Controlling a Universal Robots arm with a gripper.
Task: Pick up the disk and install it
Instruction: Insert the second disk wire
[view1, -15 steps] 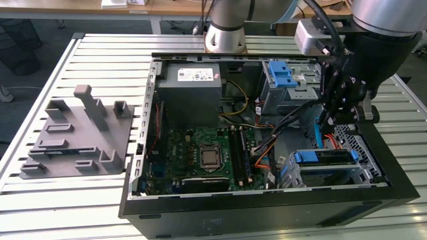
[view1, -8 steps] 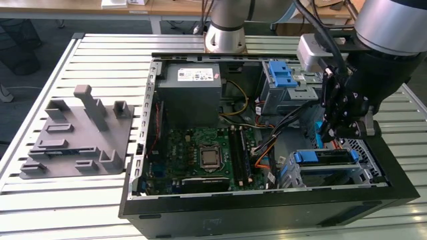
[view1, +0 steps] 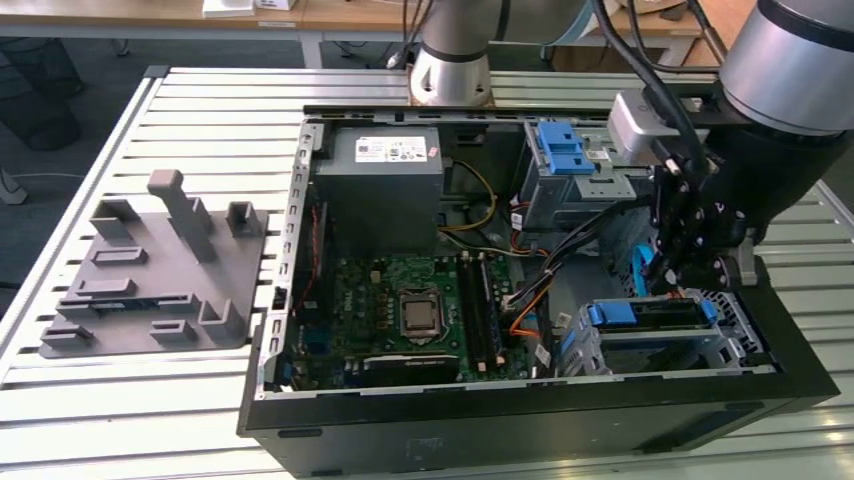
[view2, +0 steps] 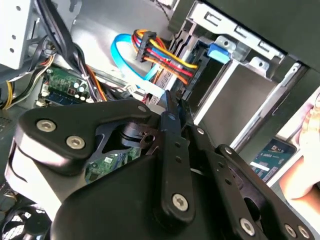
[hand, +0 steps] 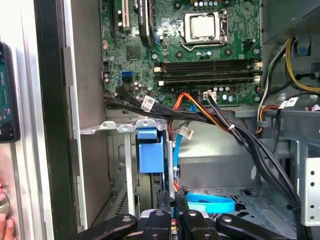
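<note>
- Disk (view1: 661, 320): sits in the lower drive cage (view1: 741, 330) at the case's front corner. Blue carrier tab (hand: 150, 157) faces the case interior. Silver body stands on edge between the cage walls. Full seating can't be confirmed.
- Gripper (view1: 687, 290): directly above the cage, just beside the carrier tab. In both wrist views (hand: 172, 200) (view2: 170, 100) it reads as clenched, tips drawn together. Nothing visible between them, and contact w/ the carrier can't be told.
- Step, by judgement: pick-up done, install stage in hand, disk already in the cage, seating or connection check pending.
- Requirement, by judgement: any further seating needs a straight push along the cage rails, w/ no sideways load on the tab.
- Cables: blue data cable (hand: 210, 204) loops just beside the cage mouth, under the gripper. Orange/yellow power bundle (view2: 165, 60) hangs near the cage top. Snag risk, by judgement.
- Second blue carrier (view1: 561, 145): in the upper bay, beyond the cage toward the case top.
- Motherboard (view1: 407, 310): beside the cage, across the cable run.
- Power supply (view1: 380, 190): rear of the case, well apart from the cage.
- Grey fixture (view1: 147, 270): on the counter (view1: 134, 400), outside the case, far side from the cage.
</note>
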